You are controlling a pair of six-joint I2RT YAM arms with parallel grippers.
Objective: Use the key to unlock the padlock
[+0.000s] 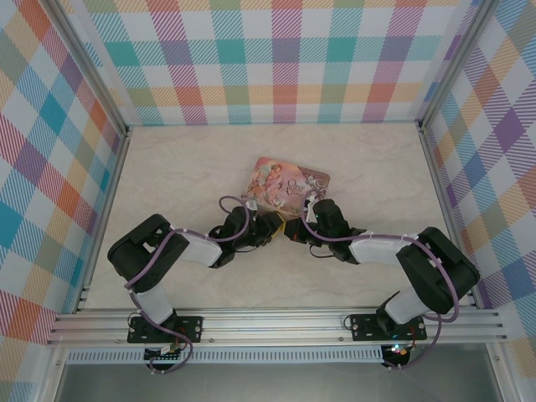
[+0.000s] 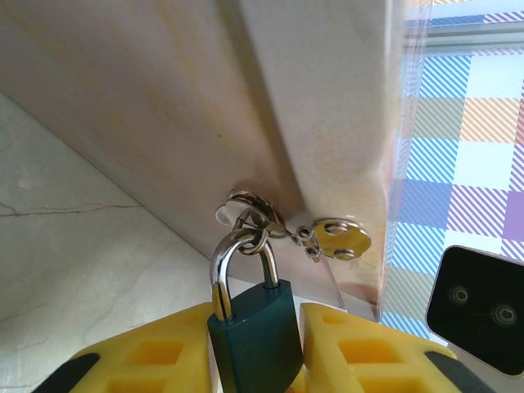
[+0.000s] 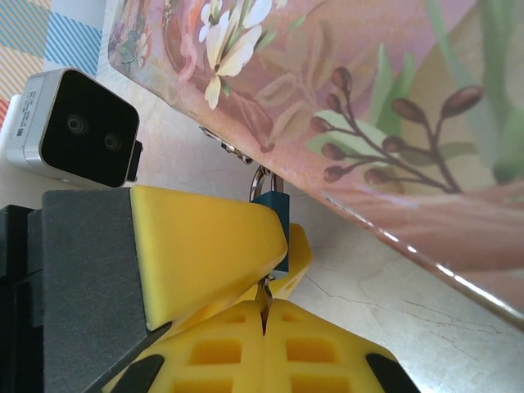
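We saw the left claw (image 2: 258, 364) partly closed around the blue body of the padlock (image 2: 255, 323). Its shackle hung through the clasp (image 2: 250, 211) on the near edge of the pink tin (image 1: 286, 184), which was shut, so its contents were hidden. The right claw (image 3: 266, 319) was pinched tight on the key (image 3: 266, 288), just beneath the padlock, mid-tabletop (image 1: 184, 176).

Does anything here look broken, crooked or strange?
Nothing looks broken or spilled. The only crooked thing is the pink tin, lying at a slant to the table's edges. The padlock is hooked through its latch, pinched in the left gripper, with the right gripper holding the key just under it: deliberate, apparently.
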